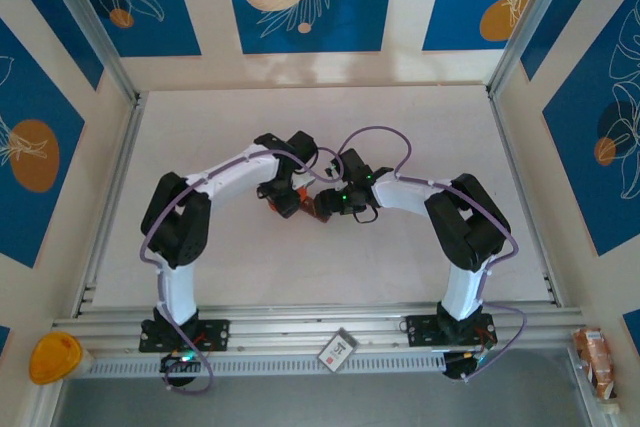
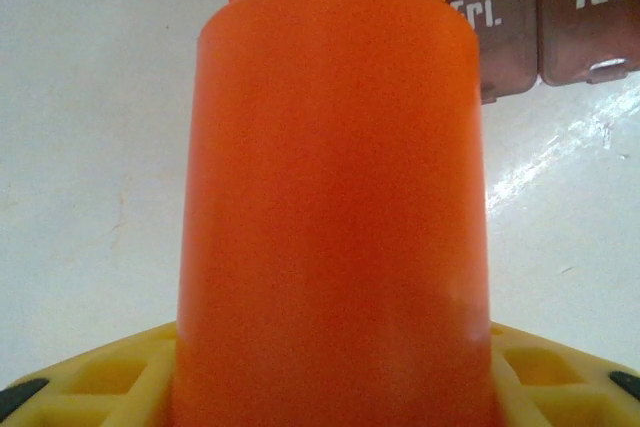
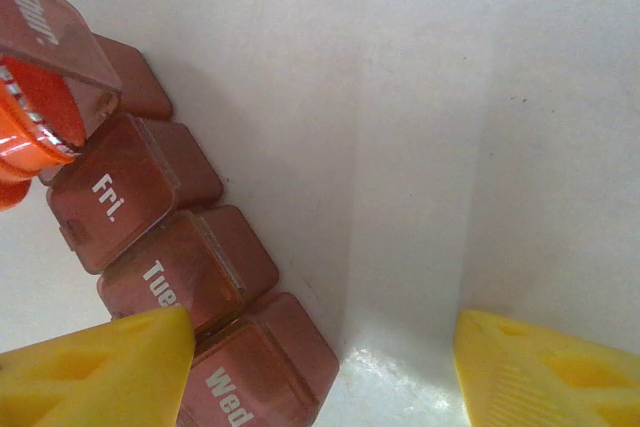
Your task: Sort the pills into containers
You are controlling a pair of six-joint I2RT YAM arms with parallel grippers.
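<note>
My left gripper (image 2: 335,379) is shut on the orange pill bottle (image 2: 335,197), whose body lies between the yellow fingers (image 2: 95,377). In the top view the left gripper (image 1: 283,195) and the bottle (image 1: 289,205) sit at the table's middle. The containers (image 3: 150,247) are a reddish-brown strip of several joined lidded compartments. The "Thur" lid (image 3: 45,27) stands open, and the bottle's mouth (image 3: 35,132) is at it. My right gripper (image 3: 325,332) is open, its left fingertip (image 3: 110,367) over the "Tues" and "Wed" lids. The pills are hidden.
The containers (image 1: 322,207) lie between the two grippers, with the right gripper (image 1: 337,197) beside them. Aluminium rails (image 1: 300,322) edge the white table (image 1: 320,267). On the near rail sit a yellow object (image 1: 55,357), a small card (image 1: 337,347) and a box (image 1: 595,357).
</note>
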